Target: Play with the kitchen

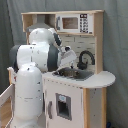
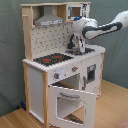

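the kitchen (image 2: 60,75) is standing against a grey curtain, its oven door (image 2: 70,102) hanging open at 6 o'clock below the stovetop (image 2: 52,59). the arm is reaching over the sink (image 1: 75,75), the gripper (image 2: 74,46) hovering at 9 o'clock of the faucet (image 1: 85,59) (whether its fingers are wide or narrow, i cannot tell).
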You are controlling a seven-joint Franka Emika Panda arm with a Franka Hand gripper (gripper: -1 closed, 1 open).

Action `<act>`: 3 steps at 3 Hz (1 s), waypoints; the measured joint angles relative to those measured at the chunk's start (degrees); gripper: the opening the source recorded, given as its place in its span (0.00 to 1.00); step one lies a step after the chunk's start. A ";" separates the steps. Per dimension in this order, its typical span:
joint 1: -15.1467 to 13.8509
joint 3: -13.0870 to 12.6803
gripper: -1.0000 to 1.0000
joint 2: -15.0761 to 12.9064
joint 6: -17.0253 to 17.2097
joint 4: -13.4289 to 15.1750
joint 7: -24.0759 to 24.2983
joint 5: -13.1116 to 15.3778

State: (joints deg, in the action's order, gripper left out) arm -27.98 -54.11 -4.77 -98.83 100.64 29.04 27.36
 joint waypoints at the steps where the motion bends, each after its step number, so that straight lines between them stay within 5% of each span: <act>1: 0.26 -0.26 1.00 -4.81 -1.11 -0.60 3.08 0.50; 2: 1.10 -0.35 1.00 -6.77 -1.73 -0.73 3.64 0.48; 3: 1.20 -0.35 0.00 -6.90 -1.72 -0.70 3.66 0.48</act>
State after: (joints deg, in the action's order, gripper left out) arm -26.78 -54.45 -11.67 -100.54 99.94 32.70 27.84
